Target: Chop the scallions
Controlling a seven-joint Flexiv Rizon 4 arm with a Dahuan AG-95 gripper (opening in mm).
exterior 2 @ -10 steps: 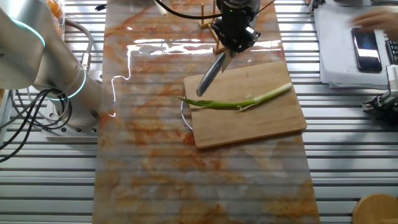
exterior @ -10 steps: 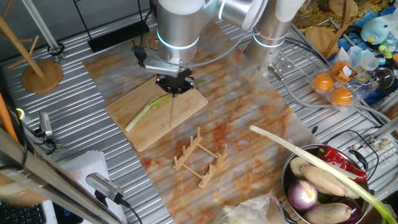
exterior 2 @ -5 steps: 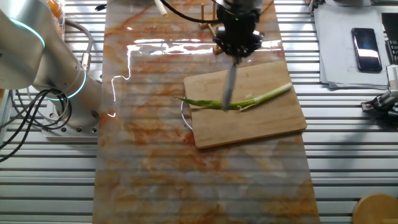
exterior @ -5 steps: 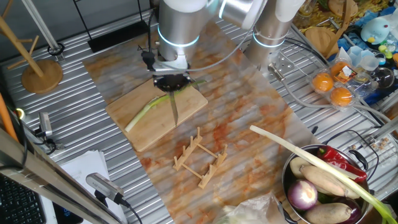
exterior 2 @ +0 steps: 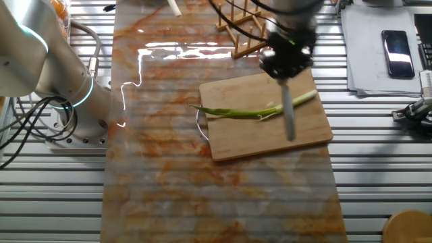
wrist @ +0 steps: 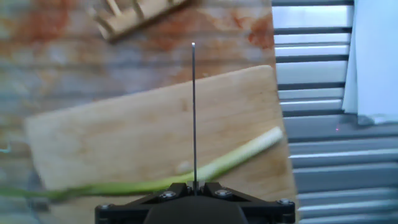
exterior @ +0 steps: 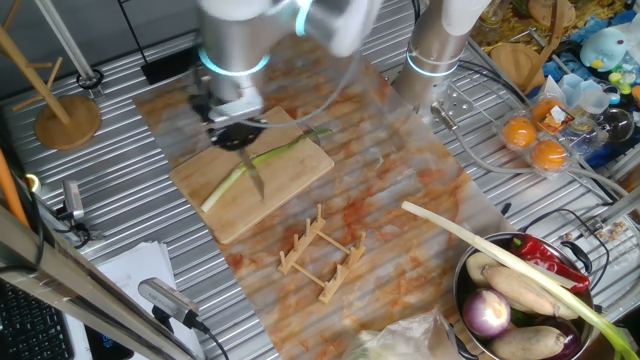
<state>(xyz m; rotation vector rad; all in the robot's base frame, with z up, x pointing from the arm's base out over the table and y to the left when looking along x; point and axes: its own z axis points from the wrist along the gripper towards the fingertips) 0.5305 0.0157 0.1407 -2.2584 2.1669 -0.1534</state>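
The scallion (exterior: 252,167) lies whole across the wooden cutting board (exterior: 290,180), pale root end toward the board's left edge in one fixed view. It also shows in the other fixed view (exterior 2: 250,111) and in the hand view (wrist: 205,168). My gripper (exterior: 238,135) is shut on a knife (exterior: 253,175), blade pointing down over the stalk's whitish half. The other fixed view shows the gripper (exterior 2: 287,64) and the knife (exterior 2: 288,118) crossing the stalk. In the hand view the gripper (wrist: 194,186) holds the blade (wrist: 193,112) edge-on.
A wooden rack (exterior: 320,252) stands near the board. A bowl (exterior: 475,270) of vegetables holds a long thick leek (exterior: 500,262). Oranges in a tray (exterior: 535,140) sit at the right. A wooden stand (exterior: 60,115) is at the left, a phone (exterior 2: 397,54) beyond the board.
My gripper has moved with the knife along the scallion from its green middle toward the pale root end. The scallion has not moved and remains in one piece.
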